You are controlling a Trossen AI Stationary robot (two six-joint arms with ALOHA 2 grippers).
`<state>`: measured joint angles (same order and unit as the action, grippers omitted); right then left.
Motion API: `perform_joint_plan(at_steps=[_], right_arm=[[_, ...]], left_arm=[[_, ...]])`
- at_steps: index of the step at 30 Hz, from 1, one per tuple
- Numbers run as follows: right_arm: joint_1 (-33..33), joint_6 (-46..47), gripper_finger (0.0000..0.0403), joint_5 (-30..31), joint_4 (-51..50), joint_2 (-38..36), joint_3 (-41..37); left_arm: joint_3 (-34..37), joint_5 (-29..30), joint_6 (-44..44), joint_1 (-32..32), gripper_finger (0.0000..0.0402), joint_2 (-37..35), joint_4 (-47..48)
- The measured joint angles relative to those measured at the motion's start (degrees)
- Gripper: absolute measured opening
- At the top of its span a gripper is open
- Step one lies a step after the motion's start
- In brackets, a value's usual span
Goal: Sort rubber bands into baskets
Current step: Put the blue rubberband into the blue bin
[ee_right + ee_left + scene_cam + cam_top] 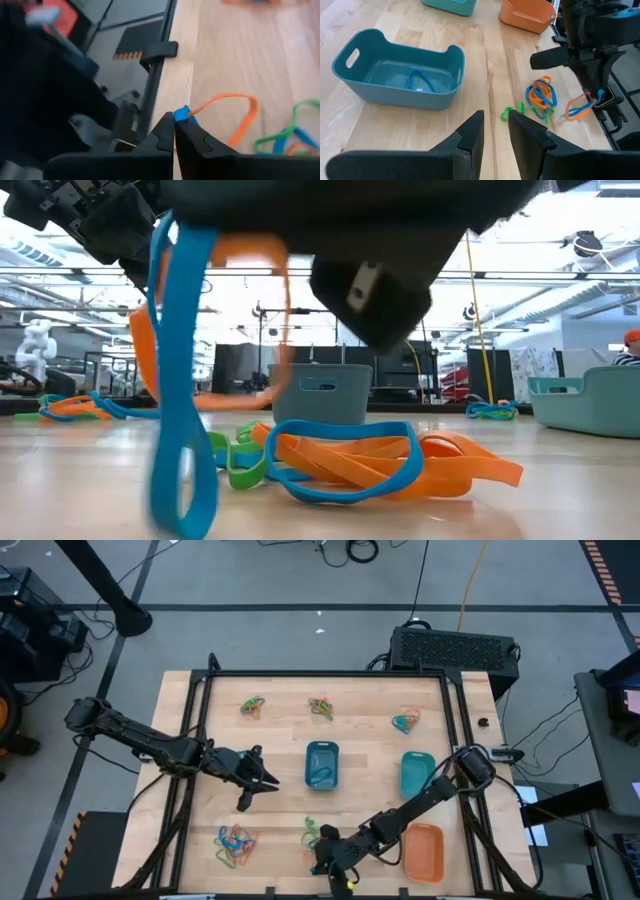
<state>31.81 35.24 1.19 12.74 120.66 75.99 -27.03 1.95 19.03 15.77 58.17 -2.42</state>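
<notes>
My right gripper (174, 131) pinches a blue band (182, 114) and an orange band (235, 112) just beside the pile (540, 97), near the blue basket (400, 70). My left gripper (495, 125) hovers part-open.

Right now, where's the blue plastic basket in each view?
High view: the blue rounded plastic basket sits mid-table, right of the left gripper.
Low view: centre background, behind the pile of rubber bands.
Left wrist view: beyond the fingers, one blue band inside.
Right wrist view: not in it.
Shared landmark: that pile, beside the right gripper.
</notes>
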Motion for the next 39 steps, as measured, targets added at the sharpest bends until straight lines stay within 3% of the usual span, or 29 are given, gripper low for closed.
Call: perform_joint_plan(at_steps=[4, 9, 19, 28, 33, 39], right_arm=[[-0.74, 7.60, 0.0002, -2.08, -0.99, -1.31, 0.00], [-1.52, 10.23, 0.0012, -5.73, -2.86, -1.48, 0.00], [-4.41, 4.63, 0.0057, -8.97, -2.80, -1.48, 0.00], [-6.28, -0.87, 0.0004, -9.13, -2.67, -1.48, 0.00], [-6.33, -0.69, 0.0024, -13.58, -2.60, -1.46, 0.00], [-4.50, -7.92, 0.0067, -14.98, -1.67, -1.45, 0.00]], left_arm=[[0.00, 0.09, 0.00, 0.01, 0.0095, 0.00, -0.02], [0.00, 0.09, -0.02, 0.02, 0.0095, 0.00, -0.04], [0.00, 0.09, 0.09, 0.00, 0.0095, 0.00, -0.06], [0.00, 0.04, 0.13, 0.00, 0.0095, 0.00, -0.04], [0.00, 0.00, 0.14, 0.00, 0.0095, 0.00, -0.04], [0.00, -0.26, 0.17, 0.02, 0.0095, 0.00, -0.04]])
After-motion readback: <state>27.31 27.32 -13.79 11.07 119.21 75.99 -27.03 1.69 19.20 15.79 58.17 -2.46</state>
